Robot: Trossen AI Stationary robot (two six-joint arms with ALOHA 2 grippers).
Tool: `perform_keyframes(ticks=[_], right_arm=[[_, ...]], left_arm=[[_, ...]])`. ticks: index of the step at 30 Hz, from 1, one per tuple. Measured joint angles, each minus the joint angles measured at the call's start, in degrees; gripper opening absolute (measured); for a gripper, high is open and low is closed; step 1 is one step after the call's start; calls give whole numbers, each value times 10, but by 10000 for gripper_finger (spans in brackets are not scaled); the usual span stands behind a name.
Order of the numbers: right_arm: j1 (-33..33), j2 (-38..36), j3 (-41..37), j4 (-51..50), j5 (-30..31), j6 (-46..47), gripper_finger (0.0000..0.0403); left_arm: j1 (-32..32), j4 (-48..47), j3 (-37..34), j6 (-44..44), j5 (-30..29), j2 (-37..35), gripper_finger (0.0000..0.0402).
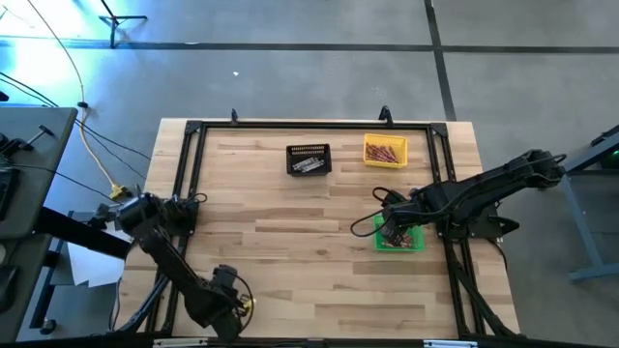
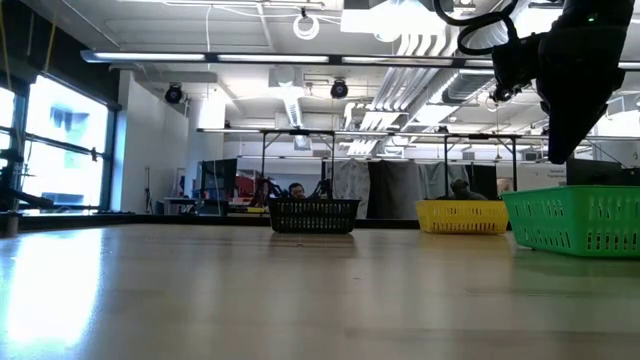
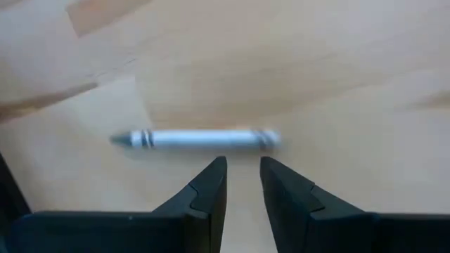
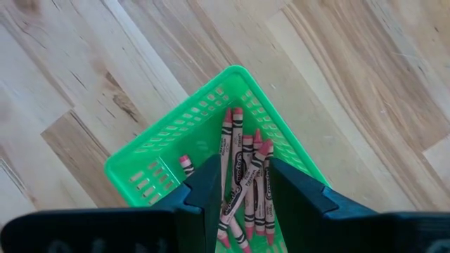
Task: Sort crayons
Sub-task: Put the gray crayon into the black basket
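A: What is sitting under the right gripper (image 4: 239, 184)?
B: The green bin (image 4: 162, 158), holding pink crayons (image 4: 247, 179); jaws standing apart, gripping nothing.

A: And the left gripper (image 3: 243, 176)?
B: Its jaws are hanging slightly apart over bare bench (image 1: 290, 261) near the front edge, a grey crayon (image 3: 197, 138) lying just beyond the tips, seen only from its wrist.

A: The others?
B: The yellow bin (image 1: 385, 152) is holding orange-brown sticks, the black bin (image 1: 309, 159) grey ones.

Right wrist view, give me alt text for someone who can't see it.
The right gripper hangs over a green slotted plastic bin that holds several reddish-pink paper-wrapped crayons, its two dark fingers slightly apart with nothing held between them. The bin sits on a light wooden plank table.
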Motion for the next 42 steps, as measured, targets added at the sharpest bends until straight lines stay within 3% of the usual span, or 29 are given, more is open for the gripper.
perform_keyframes(ticks=[4,7,16,19,24,31,36,42], right_arm=[[0,0,0,1,0,0,106],[0,0,0,3,0,0,106],[0,0,0,3,0,0,106],[0,0,0,3,0,0,106],[0,0,0,3,0,0,106],[0,0,0,3,0,0,106],[0,0,0,3,0,0,106],[0,0,0,3,0,0,106]], left_arm=[[-10,-72,39,3,-63,-36,81],[-14,-124,58,88,-103,-62,81],[-19,-167,59,638,-110,-98,81],[-18,-178,47,748,-134,-99,81],[4,-167,-27,760,-117,-99,81],[45,-46,-110,781,-70,-122,81],[70,-3,-138,790,-82,-173,81],[124,76,-220,781,-21,-258,81]])
